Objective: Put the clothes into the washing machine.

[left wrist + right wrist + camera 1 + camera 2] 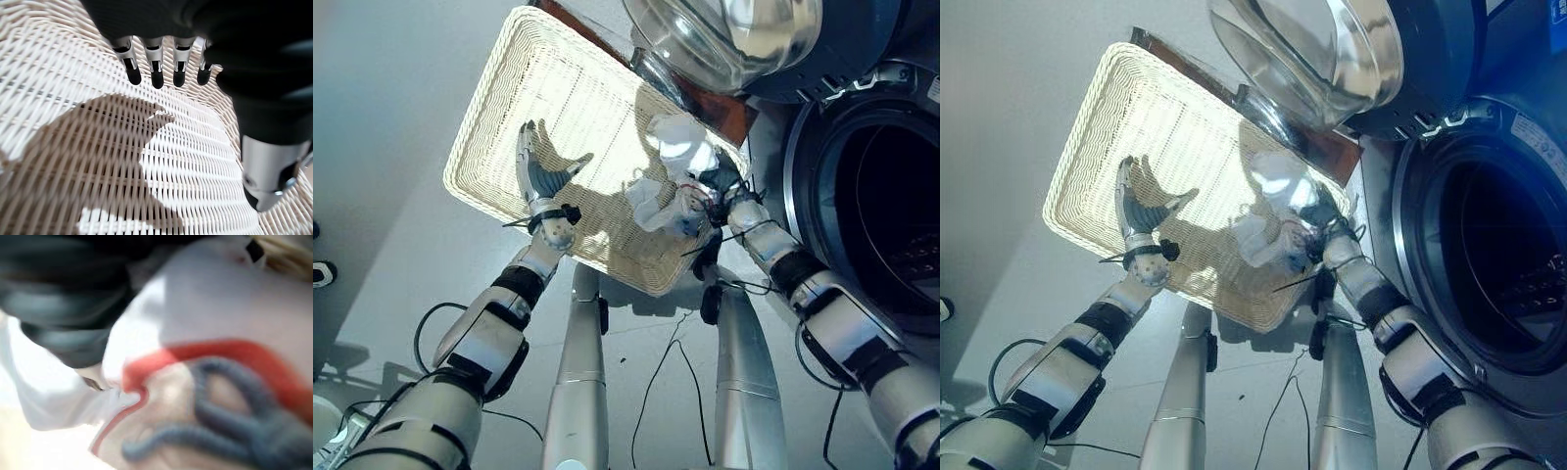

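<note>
The white garment (671,181) is being gripped by the right hand (724,191) in the basket (499,117); the left hand (540,176) is being held open. Lifting toward the washing machine (876,206) is needed next.

Both arms (489,338) silver-grey tubes w/ black bands at joints. L hand (545,179): silver fingers (156,73), dark tips, dark ribbed cover (264,73) on back & wrist, small black knob (571,211) at its 5 o'clock. R hand (722,186): same dark cover, thin black cables (744,230) round wrist.
</note>
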Tool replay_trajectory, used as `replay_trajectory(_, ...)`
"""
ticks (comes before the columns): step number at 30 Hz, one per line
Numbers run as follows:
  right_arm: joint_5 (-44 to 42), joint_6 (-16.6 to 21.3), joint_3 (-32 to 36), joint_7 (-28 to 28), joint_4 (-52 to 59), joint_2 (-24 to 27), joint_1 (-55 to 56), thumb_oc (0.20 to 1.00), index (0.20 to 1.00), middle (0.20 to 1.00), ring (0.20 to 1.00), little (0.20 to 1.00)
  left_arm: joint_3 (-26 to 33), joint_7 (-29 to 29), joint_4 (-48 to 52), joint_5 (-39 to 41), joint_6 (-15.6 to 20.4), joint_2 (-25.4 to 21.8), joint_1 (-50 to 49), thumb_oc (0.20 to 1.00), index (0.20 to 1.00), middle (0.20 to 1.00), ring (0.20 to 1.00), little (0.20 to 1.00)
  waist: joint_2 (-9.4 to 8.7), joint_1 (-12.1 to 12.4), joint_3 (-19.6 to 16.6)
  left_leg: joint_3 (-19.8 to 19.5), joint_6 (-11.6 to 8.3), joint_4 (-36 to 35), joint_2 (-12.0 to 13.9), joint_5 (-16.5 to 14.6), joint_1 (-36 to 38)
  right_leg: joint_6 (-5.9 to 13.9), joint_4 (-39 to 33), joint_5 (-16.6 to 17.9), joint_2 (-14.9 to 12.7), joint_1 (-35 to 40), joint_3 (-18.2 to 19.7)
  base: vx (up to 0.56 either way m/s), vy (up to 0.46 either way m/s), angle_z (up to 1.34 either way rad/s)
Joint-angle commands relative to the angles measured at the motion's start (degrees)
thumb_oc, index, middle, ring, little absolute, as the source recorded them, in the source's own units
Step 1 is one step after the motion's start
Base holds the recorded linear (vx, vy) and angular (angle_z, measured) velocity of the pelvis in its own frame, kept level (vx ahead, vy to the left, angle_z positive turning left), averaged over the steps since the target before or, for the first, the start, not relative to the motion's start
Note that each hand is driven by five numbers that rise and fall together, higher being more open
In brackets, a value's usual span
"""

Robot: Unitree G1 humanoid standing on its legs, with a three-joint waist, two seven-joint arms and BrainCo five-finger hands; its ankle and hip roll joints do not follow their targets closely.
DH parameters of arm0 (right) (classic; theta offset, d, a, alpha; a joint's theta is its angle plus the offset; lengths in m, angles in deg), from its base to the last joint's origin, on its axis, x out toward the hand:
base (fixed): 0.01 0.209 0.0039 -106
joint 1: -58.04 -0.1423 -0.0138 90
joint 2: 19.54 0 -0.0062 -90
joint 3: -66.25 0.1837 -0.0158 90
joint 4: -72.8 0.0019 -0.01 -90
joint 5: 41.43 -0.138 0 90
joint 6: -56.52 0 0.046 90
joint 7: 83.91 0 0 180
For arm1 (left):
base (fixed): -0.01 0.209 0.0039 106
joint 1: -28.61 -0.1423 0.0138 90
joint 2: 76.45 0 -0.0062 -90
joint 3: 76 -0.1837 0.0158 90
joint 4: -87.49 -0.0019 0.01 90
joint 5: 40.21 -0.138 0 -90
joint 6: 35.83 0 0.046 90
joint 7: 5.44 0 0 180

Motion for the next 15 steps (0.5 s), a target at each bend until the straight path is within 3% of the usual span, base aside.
replay_trajectory(1, -16.4, 8.3, 3.1, -6.8, 6.4, 0.1, 2.7, 0.200, 0.200, 0.200, 0.200, 0.200, 3.9, -1.8, 1.2, -1.6, 0.7, -1.6, 1.5, 1.000, 1.000, 1.000, 1.000, 1.000, -1.79, -1.0, 1.5, 6.6, 6.52, 4.4, -5.9, -1.5, -0.5, 2.59, -18.1, 16.0, 5.9, 4.7, -2.9, -0.01, 0.036, -0.01)
replay_trajectory(4, -18.9, 9.7, 3.9, -8.0, 7.8, 0.5, 3.5, 0.200, 0.200, 0.200, 0.200, 0.200, 4.0, -2.2, 1.5, -1.7, 0.5, -1.6, 1.2, 1.000, 1.000, 1.000, 1.000, 1.000, -2.00, -1.3, 1.5, 6.7, 6.50, 4.4, -5.9, -1.6, -0.5, 2.64, -18.0, 16.0, 5.9, 4.7, -2.8, 0.00, 0.011, -0.05)
replay_trajectory(10, -30.6, 13.4, 8.9, -17.4, 13.6, 3.1, 6.0, 0.200, 0.200, 0.200, 0.200, 0.200, 4.2, -1.9, 2.4, -0.8, 0.9, -4.0, -0.2, 1.000, 1.000, 1.000, 1.000, 1.000, -2.87, -1.9, 1.5, 6.6, 6.19, 4.2, -5.4, -2.2, -0.2, 3.09, -18.1, 15.8, 5.8, 4.9, -2.5, -0.01, -0.009, -0.08)
replay_trajectory(15, -40.5, 14.2, 12.8, -24.9, 15.7, 3.9, 6.9, 0.200, 0.200, 0.200, 0.200, 0.200, 4.4, -1.3, 2.0, -0.1, 1.9, -5.4, -0.9, 1.000, 1.000, 1.000, 1.000, 1.000, -3.28, -2.1, 1.5, 6.6, 6.08, 4.1, -5.2, -2.7, 0.1, 3.35, -18.3, 15.5, 5.7, 5.4, -2.5, 0.00, -0.003, -0.01)
